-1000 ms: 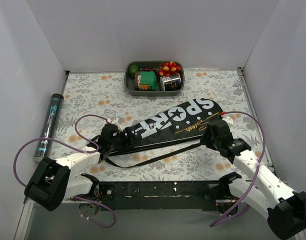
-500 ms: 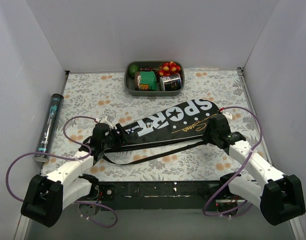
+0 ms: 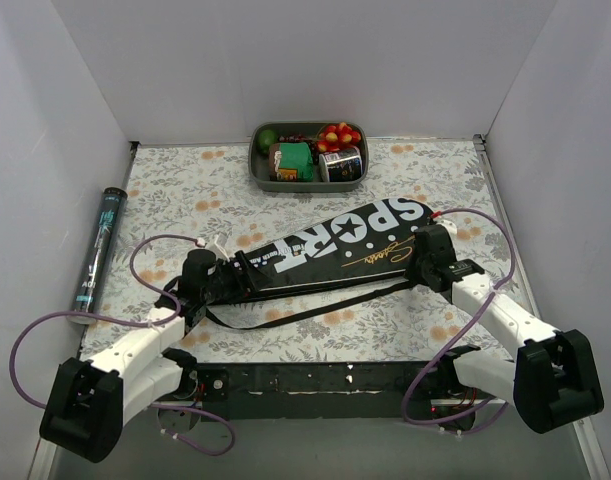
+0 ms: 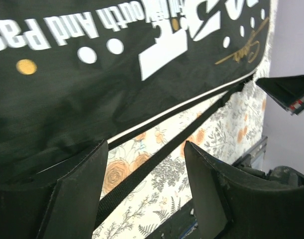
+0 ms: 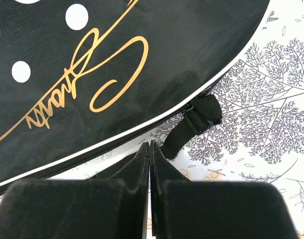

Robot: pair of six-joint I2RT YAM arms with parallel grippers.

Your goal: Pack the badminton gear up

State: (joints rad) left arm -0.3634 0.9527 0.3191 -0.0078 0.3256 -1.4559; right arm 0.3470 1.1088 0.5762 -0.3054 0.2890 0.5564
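Note:
The black cover (image 3: pixel 335 245) lettered "SPORT" lies diagonally across the flowered table, wide end to the right. My left gripper (image 3: pixel 217 272) is at its narrow end, open. In the left wrist view the cover (image 4: pixel 117 74) rests against the left finger (image 4: pixel 77 199), and the black strap (image 4: pixel 156 159) runs across the table between the jaws. My right gripper (image 3: pixel 425 245) sits at the wide end's near edge. In the right wrist view its jaws are pressed shut (image 5: pixel 150 149) just short of the zip line, beside the strap's buckle end (image 5: pixel 199 119). I see nothing between them.
A grey oval tray (image 3: pixel 257 170) of toy food stands at the back centre. A dark tube (image 3: pixel 97 250) lies along the left edge. White walls close in three sides. The strap (image 3: pixel 305 312) trails loose in front of the cover.
My right gripper has come down a little at the cover's wide end and shut. The left arm has risen a little at the narrow end and stays open.

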